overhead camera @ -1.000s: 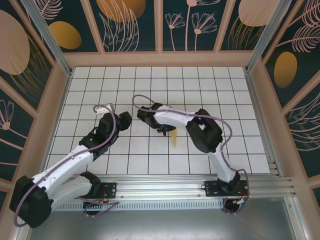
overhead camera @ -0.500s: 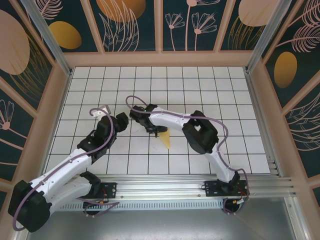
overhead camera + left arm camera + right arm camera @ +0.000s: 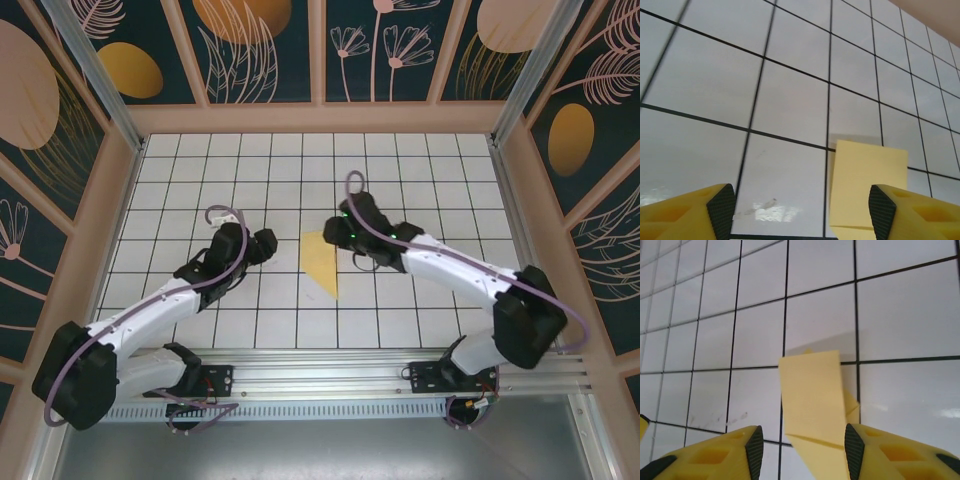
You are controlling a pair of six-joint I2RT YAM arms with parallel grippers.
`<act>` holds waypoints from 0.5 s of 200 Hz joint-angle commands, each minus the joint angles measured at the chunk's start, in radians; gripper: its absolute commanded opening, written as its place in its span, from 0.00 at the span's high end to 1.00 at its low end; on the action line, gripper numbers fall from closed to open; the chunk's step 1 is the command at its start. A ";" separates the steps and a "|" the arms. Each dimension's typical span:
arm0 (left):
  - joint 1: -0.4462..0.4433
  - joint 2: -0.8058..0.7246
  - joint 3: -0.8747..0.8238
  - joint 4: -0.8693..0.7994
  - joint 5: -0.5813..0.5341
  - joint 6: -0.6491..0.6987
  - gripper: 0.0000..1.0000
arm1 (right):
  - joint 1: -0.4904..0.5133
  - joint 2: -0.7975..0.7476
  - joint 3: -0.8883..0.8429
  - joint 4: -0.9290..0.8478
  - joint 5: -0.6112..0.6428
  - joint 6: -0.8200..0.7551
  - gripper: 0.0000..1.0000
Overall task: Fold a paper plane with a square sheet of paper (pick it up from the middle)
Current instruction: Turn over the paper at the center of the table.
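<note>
The yellow paper [image 3: 812, 395], folded to a narrow pointed shape, lies on the counter [image 3: 440, 160] just ahead of the right end effector [image 3: 802, 447], and ahead and to the right of the left end effector [image 3: 801, 212]. Both have their jaws apart and grasp nothing. The main risk is the paper itself (thin, nearly flat on glossy tiles): a finger pushing at its edge would probably slide it away rather than lift it. One flap looks slightly raised, so a careless pinch could crumple it or spring the crease open.
</note>
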 commanded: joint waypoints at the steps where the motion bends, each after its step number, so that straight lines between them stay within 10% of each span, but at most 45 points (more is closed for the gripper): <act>1: 0.006 0.057 0.037 0.078 0.134 0.029 0.26 | -0.035 -0.063 -0.185 0.310 -0.157 -0.041 0.60; 100: 0.007 0.106 0.025 0.137 0.094 -0.057 0.02 | -0.136 0.047 -0.339 0.528 -0.487 -0.015 0.67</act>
